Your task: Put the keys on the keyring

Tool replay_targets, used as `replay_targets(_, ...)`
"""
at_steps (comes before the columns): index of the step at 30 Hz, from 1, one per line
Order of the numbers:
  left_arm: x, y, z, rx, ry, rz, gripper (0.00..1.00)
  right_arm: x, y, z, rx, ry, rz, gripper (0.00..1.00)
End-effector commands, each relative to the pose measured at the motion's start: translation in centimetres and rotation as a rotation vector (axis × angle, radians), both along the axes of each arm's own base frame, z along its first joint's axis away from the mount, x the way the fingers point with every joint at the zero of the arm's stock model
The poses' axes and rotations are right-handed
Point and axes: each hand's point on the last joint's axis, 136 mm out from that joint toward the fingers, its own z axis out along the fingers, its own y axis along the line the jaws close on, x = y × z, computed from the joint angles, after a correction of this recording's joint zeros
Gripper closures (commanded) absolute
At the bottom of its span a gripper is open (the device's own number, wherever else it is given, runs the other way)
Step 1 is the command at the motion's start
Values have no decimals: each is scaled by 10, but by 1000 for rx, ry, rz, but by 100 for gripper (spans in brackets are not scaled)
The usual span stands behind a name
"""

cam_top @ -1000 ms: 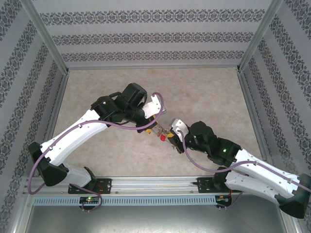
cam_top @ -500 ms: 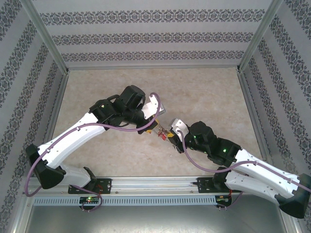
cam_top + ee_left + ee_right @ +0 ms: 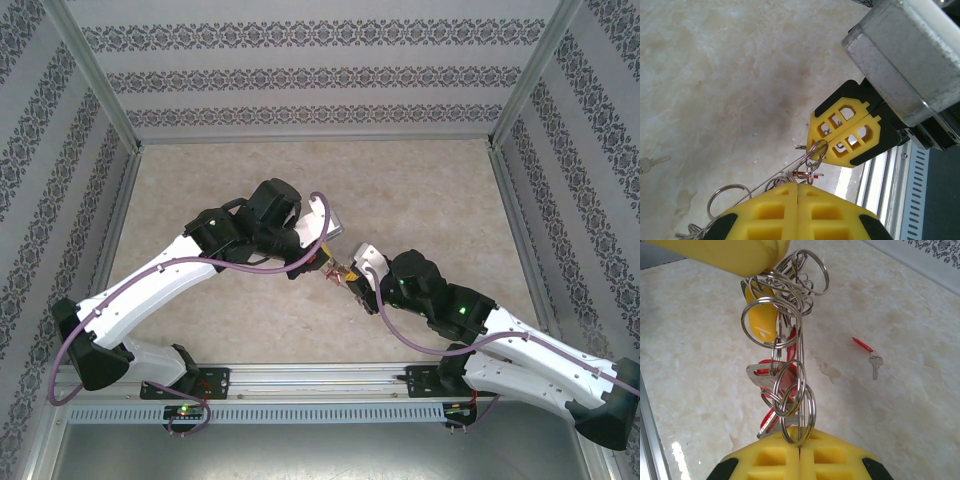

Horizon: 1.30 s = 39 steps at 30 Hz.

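My two grippers meet above the middle of the table, left gripper (image 3: 322,262) and right gripper (image 3: 348,276) tip to tip. The keyring (image 3: 801,362), a thin grey wire loop, hangs stretched between them. It carries several small split rings and keys (image 3: 771,374) with a yellow tag (image 3: 762,320) and red tags (image 3: 790,386). My right gripper (image 3: 800,446) is shut on the loop's lower end. My left gripper (image 3: 797,185) is shut at the other end of the keyring (image 3: 790,169). One loose key (image 3: 875,364) with a red tag (image 3: 861,344) lies flat on the table.
The beige table (image 3: 420,200) is walled by patterned panels with metal posts. A metal rail (image 3: 320,380) runs along the near edge by the arm bases. The loose key (image 3: 651,163) lies off to the side of both grippers.
The left arm has eased slightly toward the right gripper, narrowing the gap between the two. Both grippers stay shut and the right arm has hardly moved.
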Motion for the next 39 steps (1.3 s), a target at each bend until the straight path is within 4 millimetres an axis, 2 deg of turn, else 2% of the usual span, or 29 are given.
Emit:
replay_targets(1, -11, 10, -10, 59, 28, 22, 100, 14, 0, 39, 117, -106, -61, 100)
replay_targets(9, -9, 11, -17, 82, 47, 44, 100, 14, 0, 43, 122, -115, -59, 100)
replay_targets(21, -5, 22, -8, 110, -6, 72, 100, 14, 2, 44, 121, -115, -52, 100)
replay_targets(33, -14, 8, -10, 42, 42, 16, 100, 15, 4, 46, 123, -119, -52, 100)
replay_targets(36, -15, 7, -8, 31, 40, 12, 87, 15, 4, 47, 124, -119, -51, 100)
replay_targets(39, -14, 9, -6, 32, 31, 18, 83, 15, 4, 46, 125, -118, -51, 100)
